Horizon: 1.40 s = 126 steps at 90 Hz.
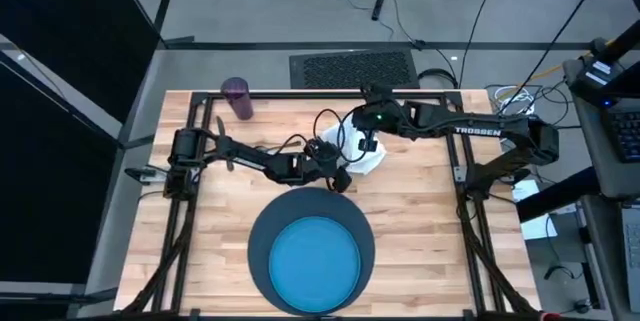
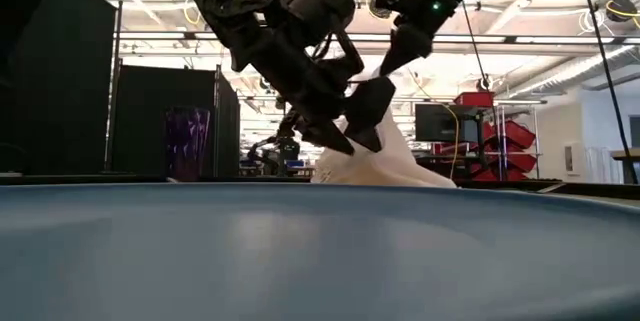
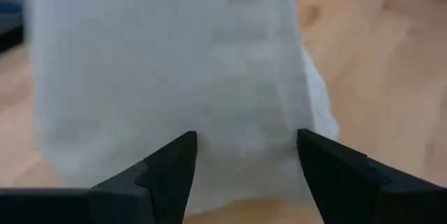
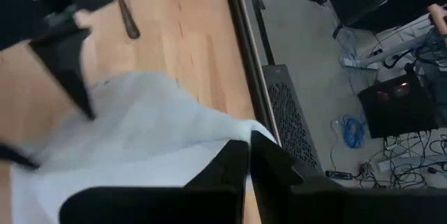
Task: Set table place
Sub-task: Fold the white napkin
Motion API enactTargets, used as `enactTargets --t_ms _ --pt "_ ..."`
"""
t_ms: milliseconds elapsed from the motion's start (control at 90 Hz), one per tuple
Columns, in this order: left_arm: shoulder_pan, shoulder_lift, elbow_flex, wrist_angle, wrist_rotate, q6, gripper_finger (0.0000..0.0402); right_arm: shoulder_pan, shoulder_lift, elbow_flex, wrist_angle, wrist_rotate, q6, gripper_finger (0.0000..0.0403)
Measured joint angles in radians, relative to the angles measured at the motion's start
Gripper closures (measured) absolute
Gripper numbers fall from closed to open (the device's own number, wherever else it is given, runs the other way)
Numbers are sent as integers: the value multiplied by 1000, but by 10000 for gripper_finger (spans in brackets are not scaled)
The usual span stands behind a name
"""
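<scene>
Right jaws [image 4: 249,155] clenched on an upper edge of the white napkin [image 1: 368,157], lifting it so the cloth hangs in a peak above the desk [image 1: 420,211] rather than lying flat, likely to let it open out or be folded. Left jaws [image 3: 244,161] released, spread wide with the cloth between them, close against the hanging sheet but not yet pinched, seemingly lined up to take a second edge. Below and nearer the front edge, the bright blue plate [image 1: 315,263] sitting centred on the dark round mat [image 1: 262,231], well clear of both arms, leaving room for the napkin beside it. Purple cup [image 1: 237,98] upright at the far left corner, apart from the setting. A metal utensil [image 4: 124,11] lying on the wood near the left arm, which kind hard to tell.
</scene>
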Motion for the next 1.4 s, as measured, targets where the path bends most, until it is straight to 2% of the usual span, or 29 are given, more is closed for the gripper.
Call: enactTargets --t_ms 211,711,1000,1244,1400 --pt "-11 0 0 5 30 0 171 -24 0 0 -9 1 18 403" --pt "-8 0 0 22 28 -22 171 -27 0 0 -19 -2 144 403" --pt "-14 0 0 193 20 -80 171 -28 0 0 -28 -4 153 403" --pt "-14 0 0 181 -145 -102 171 -28 0 0 -30 -7 166 403" --pt "-11 0 0 211 -156 -96 171 -28 0 0 -26 -8 171 403"
